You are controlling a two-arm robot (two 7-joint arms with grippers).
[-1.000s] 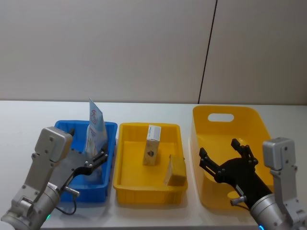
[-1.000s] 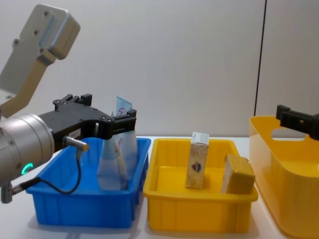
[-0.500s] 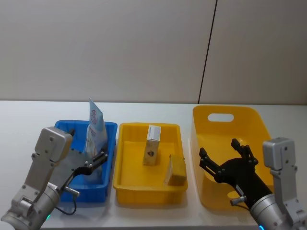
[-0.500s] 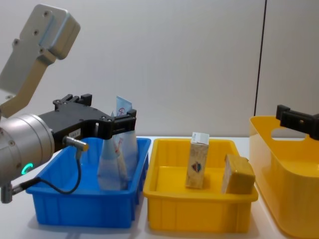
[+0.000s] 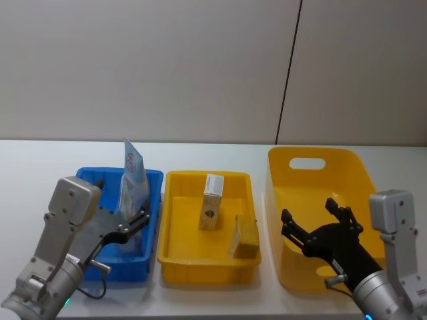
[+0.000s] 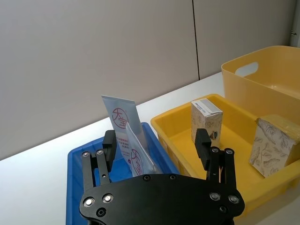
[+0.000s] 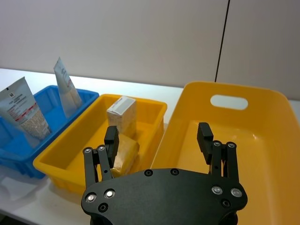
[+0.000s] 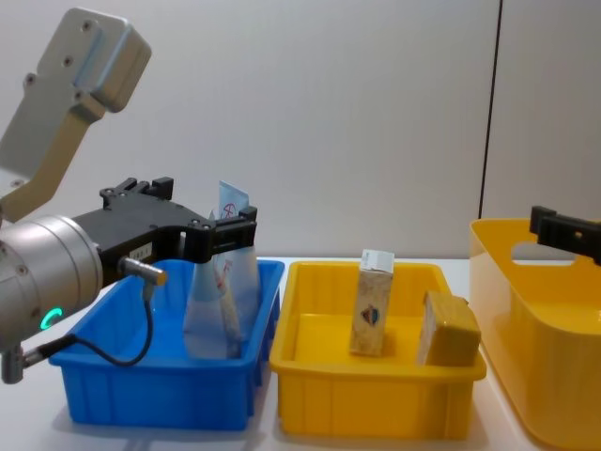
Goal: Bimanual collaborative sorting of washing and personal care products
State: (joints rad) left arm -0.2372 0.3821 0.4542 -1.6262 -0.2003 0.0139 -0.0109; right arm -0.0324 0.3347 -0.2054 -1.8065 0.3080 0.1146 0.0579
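Left gripper (image 6: 156, 143) splayed wide, empty, over near end of blue bin (image 8: 155, 395). Right gripper (image 7: 157, 133) likewise spread, empty, above big yellow bin (image 5: 357, 170). Pouch (image 6: 123, 129) stands upright in blue bin, ahead of left gripper. Judged light, soft, slick, so pinch the stiffer top seam. Carton (image 5: 212, 201) and block (image 5: 245, 237) stand in middle tray (image 8: 366, 404).

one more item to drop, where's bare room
The large yellow bin is bare beneath the right tool. The small yellow tray has floor free between its left wall and the carton. Crowded: blue bin, pouch and left tool.
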